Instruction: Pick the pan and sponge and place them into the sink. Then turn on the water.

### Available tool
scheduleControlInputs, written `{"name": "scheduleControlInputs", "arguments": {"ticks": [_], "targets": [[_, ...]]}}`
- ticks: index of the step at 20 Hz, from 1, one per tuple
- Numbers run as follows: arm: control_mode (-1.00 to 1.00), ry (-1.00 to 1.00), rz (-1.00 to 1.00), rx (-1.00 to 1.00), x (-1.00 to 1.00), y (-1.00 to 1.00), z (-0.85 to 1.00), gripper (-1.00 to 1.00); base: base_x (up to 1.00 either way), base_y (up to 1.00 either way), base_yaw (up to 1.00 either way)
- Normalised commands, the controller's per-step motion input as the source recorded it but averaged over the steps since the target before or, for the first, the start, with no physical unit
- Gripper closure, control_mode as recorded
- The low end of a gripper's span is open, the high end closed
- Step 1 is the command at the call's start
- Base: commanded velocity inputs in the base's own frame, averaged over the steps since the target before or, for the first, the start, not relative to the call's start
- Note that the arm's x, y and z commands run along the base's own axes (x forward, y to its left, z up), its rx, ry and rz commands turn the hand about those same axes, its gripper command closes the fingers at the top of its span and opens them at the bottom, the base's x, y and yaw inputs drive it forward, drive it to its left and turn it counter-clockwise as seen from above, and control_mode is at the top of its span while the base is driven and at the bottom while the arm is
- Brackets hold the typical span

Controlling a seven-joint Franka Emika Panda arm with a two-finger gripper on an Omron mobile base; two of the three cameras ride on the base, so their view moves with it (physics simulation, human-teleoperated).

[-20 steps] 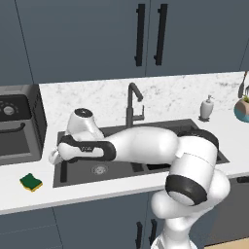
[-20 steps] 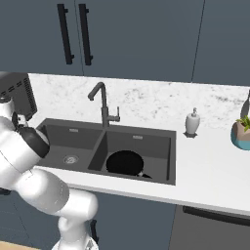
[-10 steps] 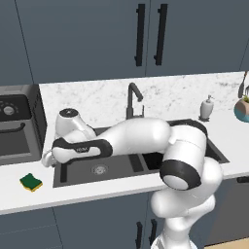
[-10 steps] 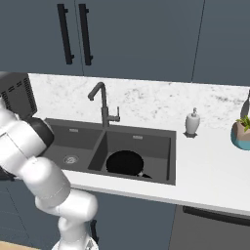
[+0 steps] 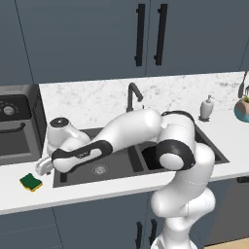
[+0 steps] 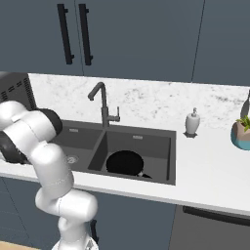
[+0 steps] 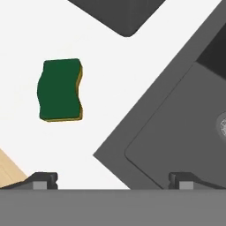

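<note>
**Pan in the basin, sponge next**

Our two-finger gripper hangs with its dark tips wide apart and nothing between them, over the front left corner of the dark grey double-basin sink. In the left base view the hand sits at the sink's left edge, just above the white counter. The small rectangular sponge, green on top with a yellow base, lies flat on that counter just beside the sink, untouched; from the base we see it near the counter's front edge. The round, shallow black pan already rests in the right basin, so we judge the first placement done. The sponge and the tall dark gooseneck tap are left.

Compared with a second ago, our arm has swung further left and stretched out, carrying the hand from over the left basin to its outer edge, closer to the sponge. Pan and sponge have not moved.
</note>
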Motion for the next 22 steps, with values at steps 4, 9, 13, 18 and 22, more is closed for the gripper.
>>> {"name": "scheduleControlInputs", "arguments": {"ticks": [4, 9, 13, 18, 22], "targets": [[-1.0, 0.0, 0.0, 0.0, 0.0, 0.37, -0.01, -1.0, 0.0, 0.0, 0.0], [-1.0, 0.1, 0.0, -0.01, 0.0, 0.38, -0.02, -1.0, 0.0, 0.0, 0.0], [-1.0, 0.11, 0.0, -0.03, 0.0, 0.37, -0.09, -1.0, 0.0, 0.0, 0.0], [-1.0, 0.1, 0.0, -0.03, 0.0, 0.36, -0.11, -1.0, 0.0, 0.0, 0.0], [-1.0, 0.05, 0.0, -0.02, 0.0, 0.28, -0.21, -1.0, 0.0, 0.0, 0.0]]}}
